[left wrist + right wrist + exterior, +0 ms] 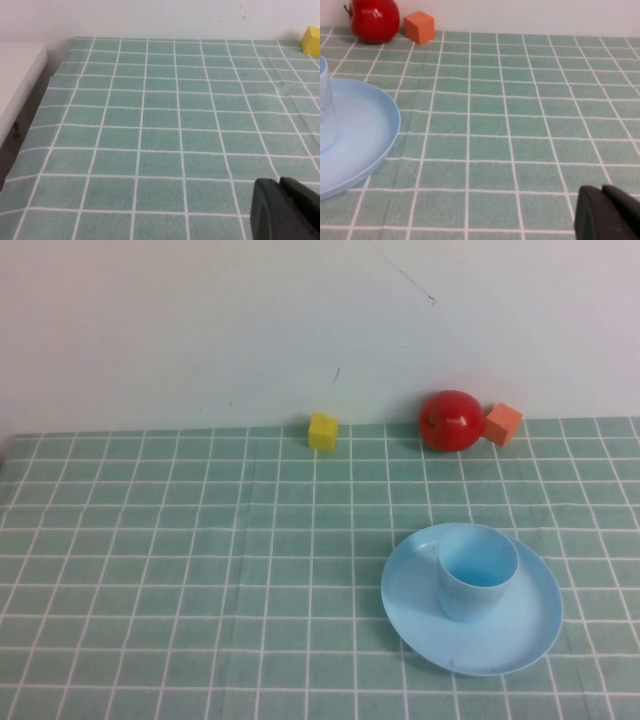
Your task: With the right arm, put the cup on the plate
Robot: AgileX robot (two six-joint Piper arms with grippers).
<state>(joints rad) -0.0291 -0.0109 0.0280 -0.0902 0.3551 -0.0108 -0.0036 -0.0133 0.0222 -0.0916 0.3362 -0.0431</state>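
1. Right now the cup (477,571) stands upright on the plate (415,605), mouth open to the ceiling, set a little toward the far side of the plate's middle.
2. From the right wrist view only a sliver of the cup (325,110) shows at the picture's edge, sitting on the plate (365,130), whose raised rim curves across the cloth.
3. Neither arm appears in the high view; both are out of that picture.
4. Of the right gripper (607,215) only a dark tip shows in its own wrist view, low over bare cloth and well apart from the plate; it holds nothing.
5. Likewise the left gripper (285,210) shows only as a dark tip over bare cloth in its wrist view, with nothing in it.
6. A green checked tablecloth (180,570) covers the table up to a white wall.
7. Along that wall sit a yellow cube (322,431), a red apple (450,421) and an orange cube (503,424); the orange cube is just beside the apple, the yellow one well apart to the left.
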